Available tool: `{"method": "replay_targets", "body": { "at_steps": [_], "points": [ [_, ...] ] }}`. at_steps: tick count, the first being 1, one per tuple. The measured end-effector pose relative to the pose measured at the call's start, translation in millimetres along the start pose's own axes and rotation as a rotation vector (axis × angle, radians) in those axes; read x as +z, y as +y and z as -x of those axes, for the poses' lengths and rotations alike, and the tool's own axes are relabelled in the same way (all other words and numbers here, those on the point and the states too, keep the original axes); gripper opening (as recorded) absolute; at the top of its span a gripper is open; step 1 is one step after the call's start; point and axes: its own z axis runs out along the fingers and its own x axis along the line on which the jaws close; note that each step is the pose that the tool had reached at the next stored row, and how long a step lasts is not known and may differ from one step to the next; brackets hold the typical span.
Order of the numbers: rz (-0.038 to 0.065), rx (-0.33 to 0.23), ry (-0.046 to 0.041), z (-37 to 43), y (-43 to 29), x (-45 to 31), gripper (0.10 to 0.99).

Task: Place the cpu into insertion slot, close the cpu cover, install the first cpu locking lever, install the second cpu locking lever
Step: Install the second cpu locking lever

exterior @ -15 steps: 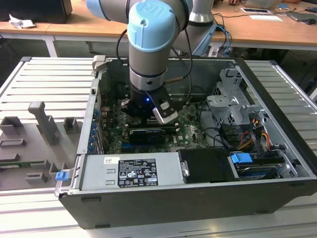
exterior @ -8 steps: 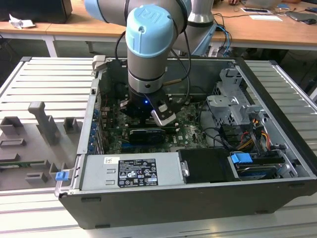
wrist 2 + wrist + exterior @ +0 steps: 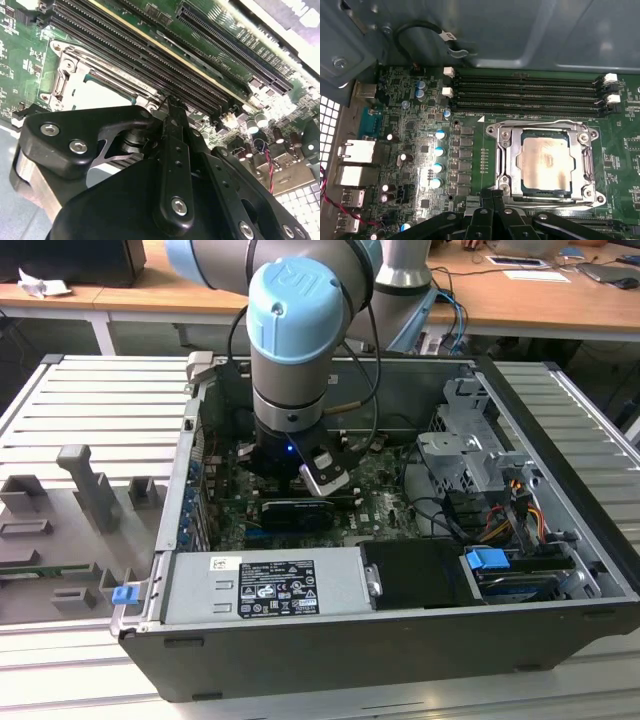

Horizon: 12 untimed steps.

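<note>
Open PC case on slatted bench: your gripper (image 3: 492, 200), fingers pressed together on nothing, hovers beside the cpu cover (image 3: 543, 165) already down over the cpu (image 3: 543, 164), so a careless sideways move risks scraping the memory slots (image 3: 525, 92).

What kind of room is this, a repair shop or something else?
It looks like a robotics lab or test workshop. A robot arm reaches into an open computer case on a slatted metal bench, its tool beside the cpu in its socket. Wooden desks stand behind.
</note>
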Motion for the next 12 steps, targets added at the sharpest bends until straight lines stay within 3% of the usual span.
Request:
{"method": "replay_targets", "body": {
  "at_steps": [4, 8, 12],
  "points": [
    [0.01, 0.0, -0.0004, -0.5, -0.6, 2.4, 0.106],
    [0.011, 0.0, -0.0003, -2.1, -0.6, 2.6, 0.106],
    [0.012, 0.0, -0.0005, -3.3, 1.5, -3.7, 0.106]
  ]
}}
